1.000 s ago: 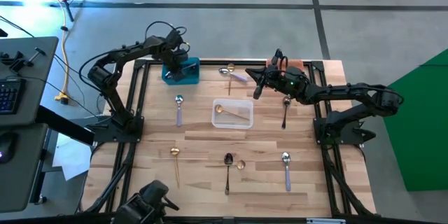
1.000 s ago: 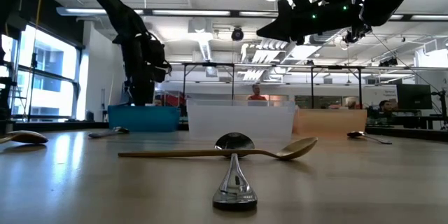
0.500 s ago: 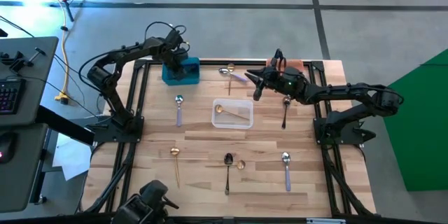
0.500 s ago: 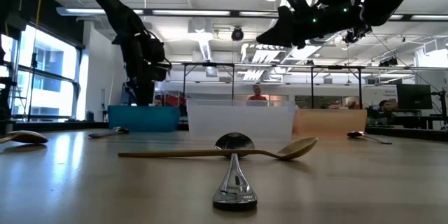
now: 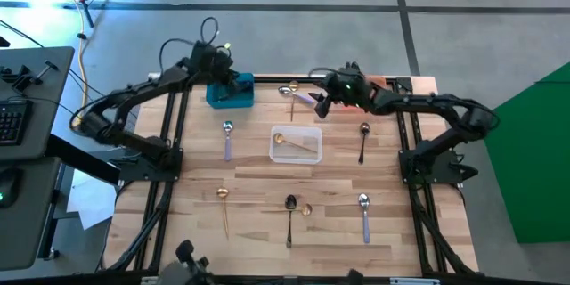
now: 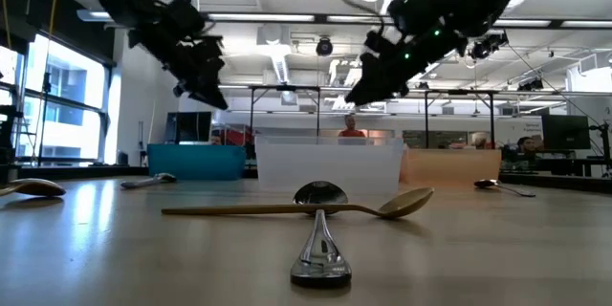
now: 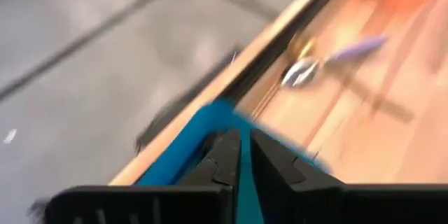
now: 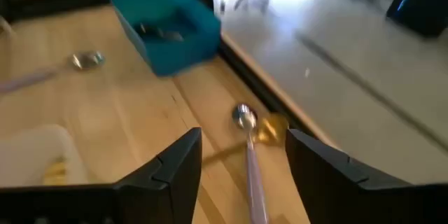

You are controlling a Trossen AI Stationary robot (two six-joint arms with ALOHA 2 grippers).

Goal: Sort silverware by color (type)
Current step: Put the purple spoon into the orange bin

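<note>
Silverware (image 5: 296, 94) near the table's far edge (image 5: 303, 78), under the empty spread right pincer (image 5: 319, 105); left pincer (image 5: 224, 69) pressed together.

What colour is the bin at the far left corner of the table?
The bin is blue; the high view shows it best.
</note>
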